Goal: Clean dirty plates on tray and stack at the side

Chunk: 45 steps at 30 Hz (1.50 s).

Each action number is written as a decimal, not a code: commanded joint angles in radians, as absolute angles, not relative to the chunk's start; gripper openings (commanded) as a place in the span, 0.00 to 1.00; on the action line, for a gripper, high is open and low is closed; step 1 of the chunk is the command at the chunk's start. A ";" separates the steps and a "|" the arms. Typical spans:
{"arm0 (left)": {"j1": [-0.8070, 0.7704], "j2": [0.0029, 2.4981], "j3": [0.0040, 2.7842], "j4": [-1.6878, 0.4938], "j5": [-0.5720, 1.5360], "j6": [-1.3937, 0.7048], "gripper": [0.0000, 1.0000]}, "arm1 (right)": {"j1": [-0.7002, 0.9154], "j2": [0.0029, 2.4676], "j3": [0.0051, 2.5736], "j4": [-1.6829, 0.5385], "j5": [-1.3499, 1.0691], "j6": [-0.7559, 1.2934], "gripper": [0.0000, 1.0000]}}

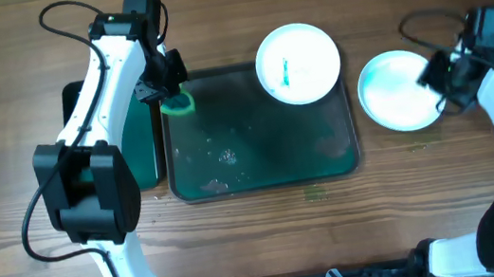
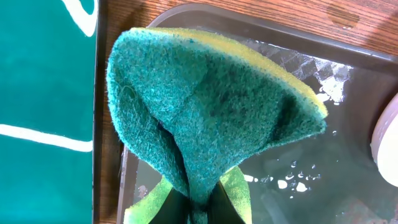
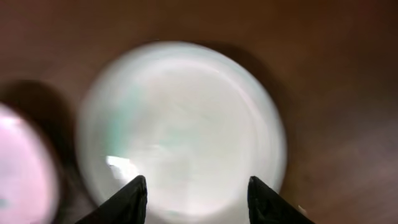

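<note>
The dark green tray [image 1: 260, 165] lies mid-table, wet. One white plate [image 1: 298, 63] with a teal smear sits on its far right corner; its edge shows in the left wrist view [image 2: 388, 149]. A second white plate [image 1: 398, 90] lies on the wood right of the tray and fills the blurred right wrist view [image 3: 186, 124]. A third plate is not in view. My left gripper [image 1: 174, 95] is shut on a green and yellow cloth [image 2: 211, 118] over the tray's far left corner [image 2: 186, 15]. My right gripper [image 3: 196, 193] is open and empty above the second plate's right edge [image 1: 435, 75].
A narrower bright-green tray [image 1: 142, 143] lies left of the dark tray, partly under my left arm; it also shows in the left wrist view [image 2: 43, 93]. Water drops [image 1: 225, 156] lie on the dark tray. A cable [image 1: 414, 26] runs by my right arm.
</note>
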<state>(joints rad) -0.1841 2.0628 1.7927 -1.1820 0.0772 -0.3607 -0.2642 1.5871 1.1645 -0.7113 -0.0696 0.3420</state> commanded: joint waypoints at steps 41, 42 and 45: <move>-0.191 2.063 1.805 -1.179 0.089 -0.348 0.04 | 0.251 2.022 1.456 -0.865 -0.290 0.376 0.04; -0.194 2.063 1.805 -1.179 0.089 -0.348 0.04 | 0.266 2.022 1.428 -0.841 -0.290 0.401 0.04; -0.210 2.063 1.805 -1.179 0.090 -0.348 0.04 | 0.313 2.022 1.334 -0.746 -0.292 0.466 0.04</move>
